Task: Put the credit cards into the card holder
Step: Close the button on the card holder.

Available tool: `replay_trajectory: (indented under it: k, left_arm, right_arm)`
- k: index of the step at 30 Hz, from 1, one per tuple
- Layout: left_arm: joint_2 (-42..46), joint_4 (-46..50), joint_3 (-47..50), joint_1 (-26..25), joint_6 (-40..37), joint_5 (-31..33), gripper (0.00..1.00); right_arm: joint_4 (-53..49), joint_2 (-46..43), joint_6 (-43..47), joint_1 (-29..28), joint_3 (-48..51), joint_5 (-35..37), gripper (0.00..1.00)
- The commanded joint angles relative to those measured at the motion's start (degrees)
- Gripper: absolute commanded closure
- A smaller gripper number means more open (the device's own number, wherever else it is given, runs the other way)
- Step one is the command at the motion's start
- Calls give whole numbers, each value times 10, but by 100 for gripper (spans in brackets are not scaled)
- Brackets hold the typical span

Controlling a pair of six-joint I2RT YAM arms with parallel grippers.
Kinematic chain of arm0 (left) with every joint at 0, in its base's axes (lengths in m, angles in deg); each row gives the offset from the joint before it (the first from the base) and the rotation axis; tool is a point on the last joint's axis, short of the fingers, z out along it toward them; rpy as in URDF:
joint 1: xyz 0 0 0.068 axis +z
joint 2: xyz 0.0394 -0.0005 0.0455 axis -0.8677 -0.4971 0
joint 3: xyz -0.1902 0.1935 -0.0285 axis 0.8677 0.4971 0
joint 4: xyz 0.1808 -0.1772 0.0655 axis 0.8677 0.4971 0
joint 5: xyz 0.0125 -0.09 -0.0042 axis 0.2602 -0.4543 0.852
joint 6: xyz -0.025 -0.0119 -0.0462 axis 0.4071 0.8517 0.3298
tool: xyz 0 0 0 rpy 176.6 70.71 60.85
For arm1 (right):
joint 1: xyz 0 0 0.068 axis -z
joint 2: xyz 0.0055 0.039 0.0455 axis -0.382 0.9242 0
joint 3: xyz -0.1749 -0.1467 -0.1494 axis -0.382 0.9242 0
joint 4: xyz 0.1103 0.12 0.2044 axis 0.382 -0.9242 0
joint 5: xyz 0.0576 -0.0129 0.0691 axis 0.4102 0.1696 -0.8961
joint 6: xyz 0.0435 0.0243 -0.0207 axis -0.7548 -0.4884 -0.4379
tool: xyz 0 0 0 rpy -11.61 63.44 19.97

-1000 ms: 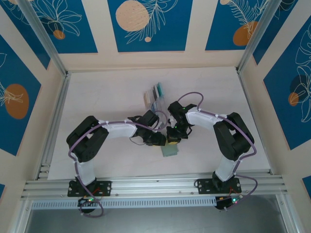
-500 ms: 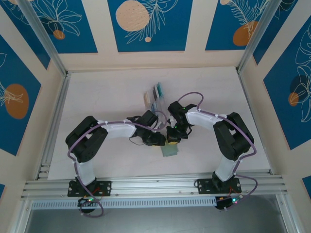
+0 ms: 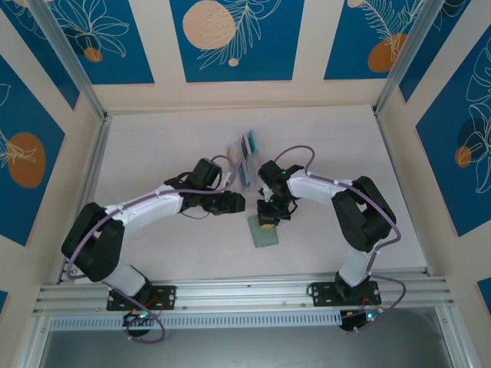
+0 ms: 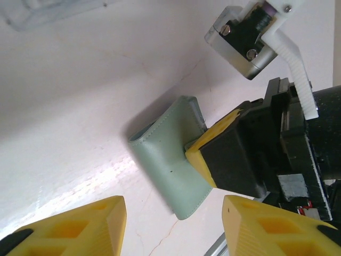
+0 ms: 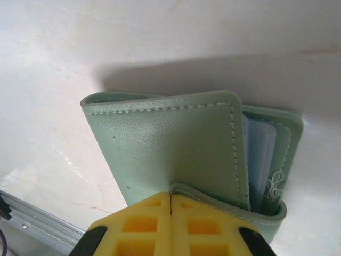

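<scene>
Wallet (image 3: 268, 234) lies flat, long axis near-to-far; right gripper (image 5: 170, 200) clenched, tips pressing it; left gripper (image 4: 171, 216) released, empty.

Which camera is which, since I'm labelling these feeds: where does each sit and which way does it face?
Top external: fixed above and behind the arms, looking down on the table; both arms show, bases at the bottom.
Left wrist: on the left arm, looking past the open left gripper at the card holder and the right gripper pinching it.
Right wrist: on the right arm, close on the card holder; its shut fingers at the bottom.
Shared: all three views show the card holder.
</scene>
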Motion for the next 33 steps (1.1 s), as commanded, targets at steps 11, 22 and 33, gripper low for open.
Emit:
replay_trajectory:
  k: [11,22,33]
  left_arm:
    - [75,78,11,62,-32,25,46]
    - [173,162,-20,130,-73,72,38]
    - [278,180,-49,152,-137,203,0]
  right_arm:
    - [22,16,-12,-31,-49,52,78]
    - [-22,-49,28,-26,-97,55,53]
    - [3,-201,53,-5,-71,234,1]
